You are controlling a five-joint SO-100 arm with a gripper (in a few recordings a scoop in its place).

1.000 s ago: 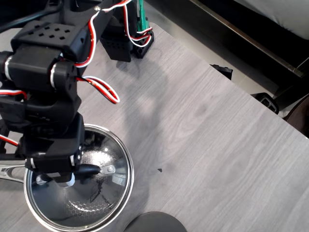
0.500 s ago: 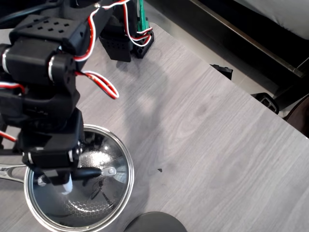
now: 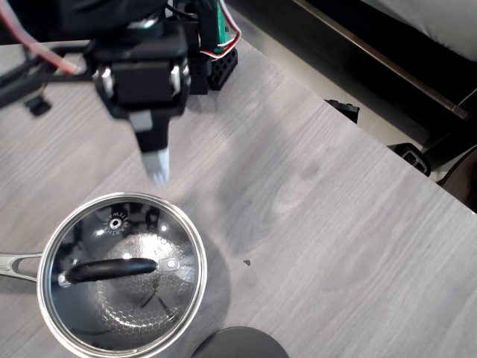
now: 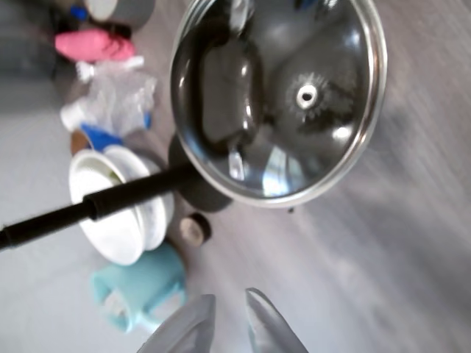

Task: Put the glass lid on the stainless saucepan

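Observation:
The glass lid (image 3: pixel 123 280) rests flat on the stainless saucepan (image 3: pixel 195 298) at the table's lower left in the overhead view; its black bar handle (image 3: pixel 112 269) lies crosswise and the pan's long steel handle (image 3: pixel 15 265) sticks out to the left. My gripper (image 3: pixel 157 170) hangs above the table, well clear of the pan's far rim, holding nothing. In the wrist view the lid (image 4: pixel 294 95) fills the top with its vent hole visible, and my fingertips (image 4: pixel 257 312) show at the bottom with a narrow gap between them.
A dark grey opaque round object (image 3: pixel 238 343) sits at the bottom edge beside the pan. The arm's base (image 3: pixel 212 56) stands at the table's far edge. In the wrist view a white bowl (image 4: pixel 118 213), a teal mug (image 4: pixel 140 287) and a black rod (image 4: pixel 96 206) lie left of the pan.
My gripper has let go of the lid's handle and risen up and away toward the arm's base. The lid stays seated on the saucepan.

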